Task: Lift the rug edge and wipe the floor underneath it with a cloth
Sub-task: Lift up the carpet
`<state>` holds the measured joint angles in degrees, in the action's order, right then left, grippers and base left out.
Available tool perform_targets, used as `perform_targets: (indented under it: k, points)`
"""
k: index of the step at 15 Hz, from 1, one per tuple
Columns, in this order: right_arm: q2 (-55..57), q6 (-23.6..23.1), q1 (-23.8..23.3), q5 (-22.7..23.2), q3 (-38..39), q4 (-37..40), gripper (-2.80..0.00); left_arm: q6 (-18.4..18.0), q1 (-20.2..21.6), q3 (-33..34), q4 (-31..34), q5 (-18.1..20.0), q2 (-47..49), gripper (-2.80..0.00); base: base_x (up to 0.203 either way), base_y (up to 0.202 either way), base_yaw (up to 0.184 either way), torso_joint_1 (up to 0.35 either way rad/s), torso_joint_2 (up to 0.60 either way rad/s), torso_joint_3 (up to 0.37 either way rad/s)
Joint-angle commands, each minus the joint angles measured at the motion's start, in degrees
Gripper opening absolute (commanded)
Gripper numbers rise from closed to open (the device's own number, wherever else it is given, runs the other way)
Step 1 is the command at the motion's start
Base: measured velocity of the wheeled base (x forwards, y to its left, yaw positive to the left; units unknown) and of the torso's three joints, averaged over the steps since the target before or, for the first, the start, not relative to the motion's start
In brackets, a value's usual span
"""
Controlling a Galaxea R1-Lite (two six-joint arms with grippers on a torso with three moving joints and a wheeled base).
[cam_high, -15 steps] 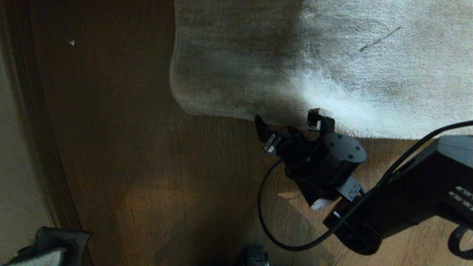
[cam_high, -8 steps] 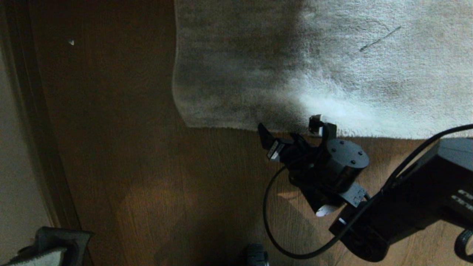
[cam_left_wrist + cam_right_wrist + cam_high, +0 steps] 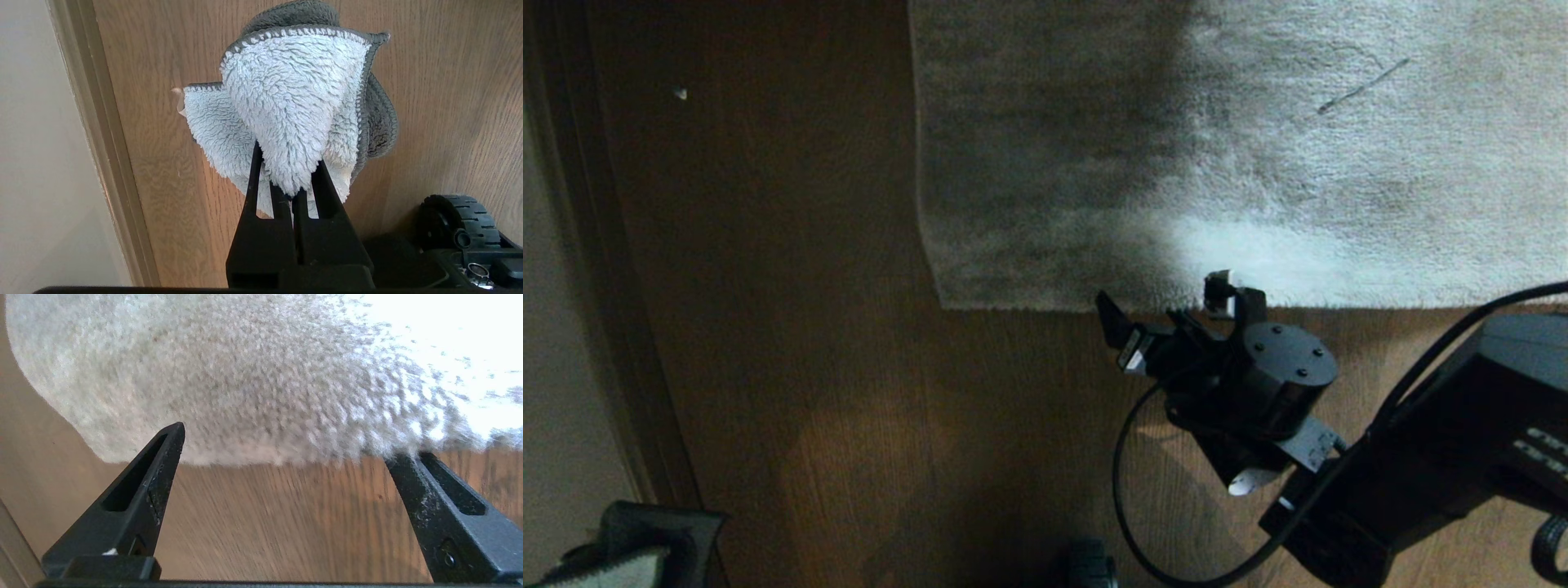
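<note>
The floor (image 3: pixel 792 327), brown wood-grain planks, fills most of my head view, and one large pale shaggy rug (image 3: pixel 1241 147) covers its upper right. The rug edge (image 3: pixel 1045 307) lies flat and runs straight across the view from left to right, ending in a corner on the left where a second border turns away from me. My right gripper (image 3: pixel 1164 306) sits just before that edge with its two fingers spread as wide as they go and nothing between them; my right wrist view shows what the head view cannot, one fingertip (image 3: pixel 173 435) against the pile and the other at the fringe, bare floor between them. One cloth (image 3: pixel 294 110) appears plainly only in my left wrist view: a fluffy pale rag with a grey stitched hem, bunched and hanging down from my left gripper (image 3: pixel 295 192), whose fingers are pinched together on its upper folds. A wheel (image 3: pixel 457 220) of my base shows beside it.
</note>
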<state>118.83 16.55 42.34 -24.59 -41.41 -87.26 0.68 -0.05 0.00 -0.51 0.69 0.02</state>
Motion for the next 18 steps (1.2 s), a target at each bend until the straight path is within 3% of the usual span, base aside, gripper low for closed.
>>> perform_targets:
  k: [1, 11, 18]
  points:
    - [0.44, 0.05, 0.03, -0.2, 0.8, -2.69, 0.0, 0.02, -0.04, 0.0, -0.02, 0.01, -0.02, -2.8, 0.0, 0.0, 0.0, 0.0, 0.0, 0.0]
    - [-1.64, -0.09, 0.01, -0.55, -3.79, -2.69, 0.0, 0.02, 0.05, 0.0, -0.02, 0.01, -0.02, -2.8, 0.0, 0.0, 0.0, 0.0, 0.0, 0.0]
    - [0.46, 2.25, 0.1, -0.55, -8.05, -2.69, 0.0, 0.02, 0.02, 0.0, -0.02, 0.01, -0.02, -2.8, 0.0, 0.0, 0.0, 0.0, 0.0, 0.0]
